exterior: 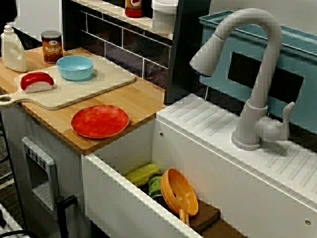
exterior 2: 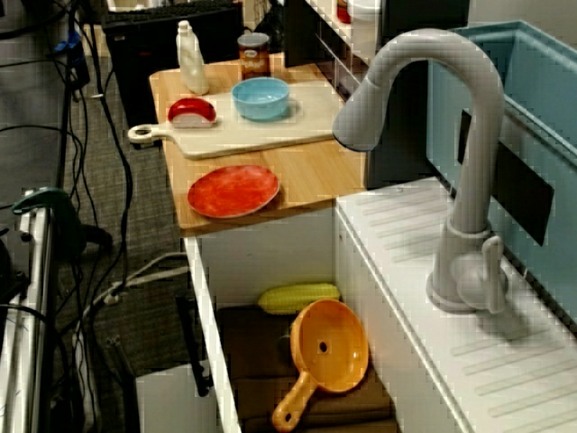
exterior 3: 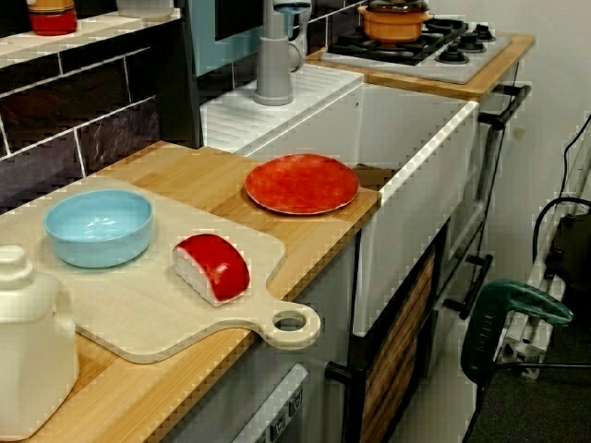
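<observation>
only the counter-end view shows the orange pot [exterior 3: 394, 23].

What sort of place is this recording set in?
A kitchen counter, probably a toy or mock-up one: a white sink with a faucet, a wooden worktop carrying a cutting board, and a gas hob with an orange pot.

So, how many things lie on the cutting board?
2: the blue bowl at the end far from the board's handle, and the red and white piece nearer it. Nothing seems hidden.
</observation>
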Tool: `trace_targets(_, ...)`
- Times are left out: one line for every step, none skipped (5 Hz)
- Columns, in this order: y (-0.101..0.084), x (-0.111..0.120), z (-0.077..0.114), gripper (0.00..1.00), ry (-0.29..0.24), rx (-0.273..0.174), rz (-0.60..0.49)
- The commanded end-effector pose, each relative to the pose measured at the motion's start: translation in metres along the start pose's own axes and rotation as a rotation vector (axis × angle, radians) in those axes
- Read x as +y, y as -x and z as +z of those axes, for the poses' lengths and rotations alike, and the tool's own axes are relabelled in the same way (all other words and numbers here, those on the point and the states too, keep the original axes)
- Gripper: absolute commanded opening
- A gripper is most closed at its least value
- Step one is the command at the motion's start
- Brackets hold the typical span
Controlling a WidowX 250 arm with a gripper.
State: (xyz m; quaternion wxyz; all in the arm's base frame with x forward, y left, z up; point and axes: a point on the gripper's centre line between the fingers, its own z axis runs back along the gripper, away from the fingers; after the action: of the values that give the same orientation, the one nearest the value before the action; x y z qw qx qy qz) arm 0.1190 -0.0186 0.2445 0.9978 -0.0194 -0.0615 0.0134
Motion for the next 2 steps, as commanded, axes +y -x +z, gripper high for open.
trace_targets(0.000,0.000,0.000,1.00,0.000,0.000,0.000)
trace_targets(-0.012,0.023,-0.008,1.00,-0.075,-0.069,-0.005)
